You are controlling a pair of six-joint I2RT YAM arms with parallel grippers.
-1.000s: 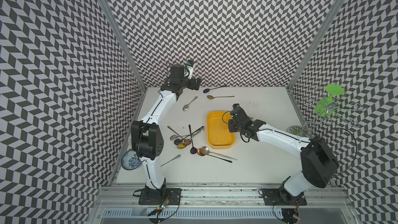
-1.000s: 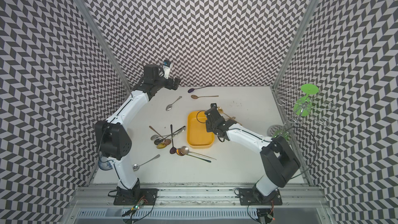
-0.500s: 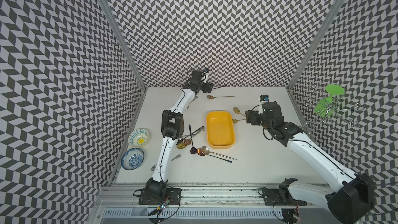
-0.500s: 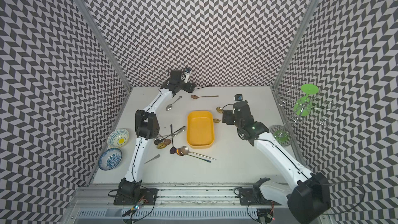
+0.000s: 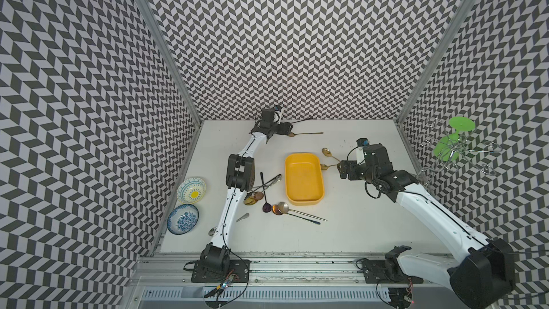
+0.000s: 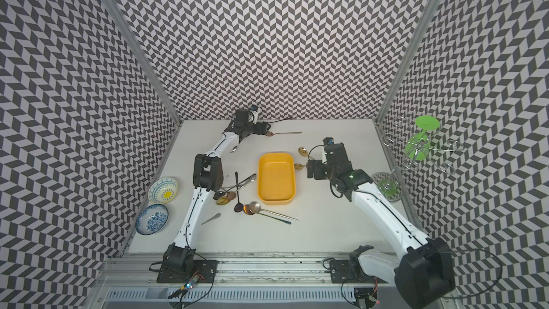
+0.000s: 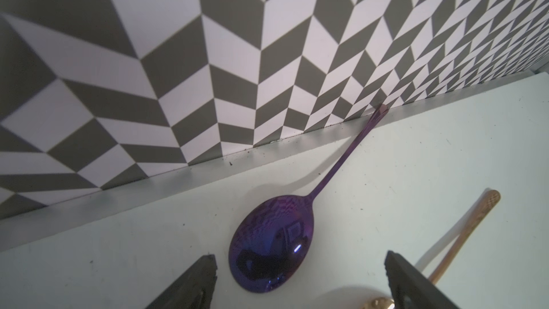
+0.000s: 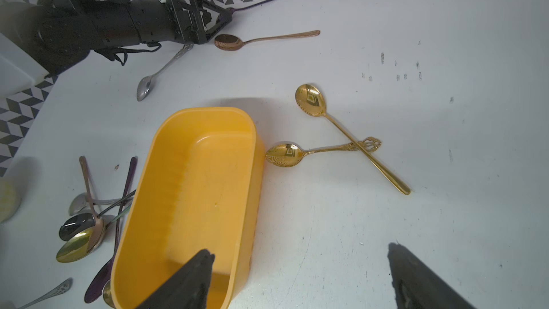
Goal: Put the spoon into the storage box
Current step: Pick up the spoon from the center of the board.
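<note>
left end effector [image 7: 300, 258]: jaws apart, purple spoon [image 7: 271, 245] bowl between | handling: likely light, stiff, slick; grip neck | right end effector [image 8: 301, 250]: apart, empty

One yellow box [image 5: 303, 202]. Two patterned bowls, one with a yellow centre [image 5: 191, 190] and one blue [image 5: 182, 219]. Five separate spoons: two gold [image 8: 309, 101], one purple [image 7: 271, 242], one copper [image 8: 227, 42], one silver [image 8: 144, 87]. Roughly eight more lie in and around a tangled pile [image 5: 261, 194], too overlapped for an exact count. One wire rack [image 5: 463, 147]. One green glass [image 5: 461, 124].
</note>
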